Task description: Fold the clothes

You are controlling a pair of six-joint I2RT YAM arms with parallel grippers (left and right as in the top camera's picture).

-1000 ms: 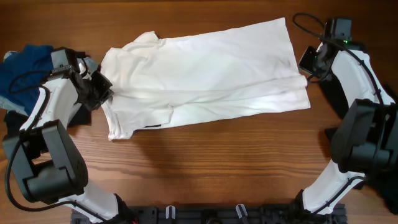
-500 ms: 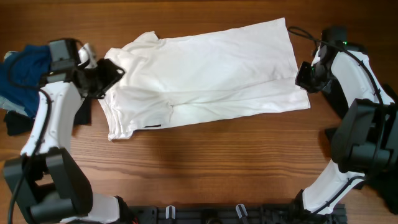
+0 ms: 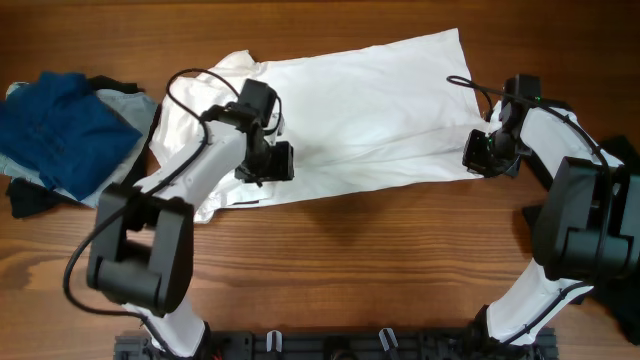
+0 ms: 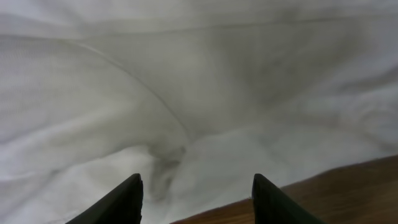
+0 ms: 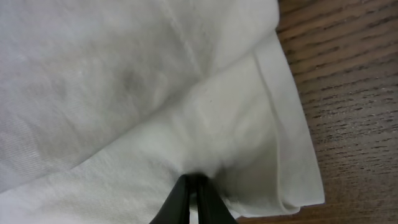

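Note:
The clothes here are chiefly a white T-shirt (image 3: 380, 100) spread flat across the wooden table (image 3: 350, 260), its printed side not showing. My left gripper (image 3: 265, 165) hovers open over the shirt's lower left part, close to its front edge. In the left wrist view the two dark fingertips (image 4: 132, 194) stand wide apart above wrinkled white fabric (image 4: 186, 81), with nothing between them. My right gripper (image 3: 480, 158) is at the shirt's right hem. In the right wrist view this gripper (image 5: 197, 180) is shut, pressing down on the doubled white cloth (image 5: 93, 93).
A heap of other garments lies at the far left: a dark-blue piece (image 3: 55, 130), a light-blue piece (image 3: 125, 100) and a black piece (image 3: 30, 195). Bare wood (image 5: 348, 74) runs beside the shirt's right edge and along the table's front.
My left gripper has let go of the shirt's left sleeve area, opened, and swung right over the shirt's lower left. My right gripper has moved down along the right hem.

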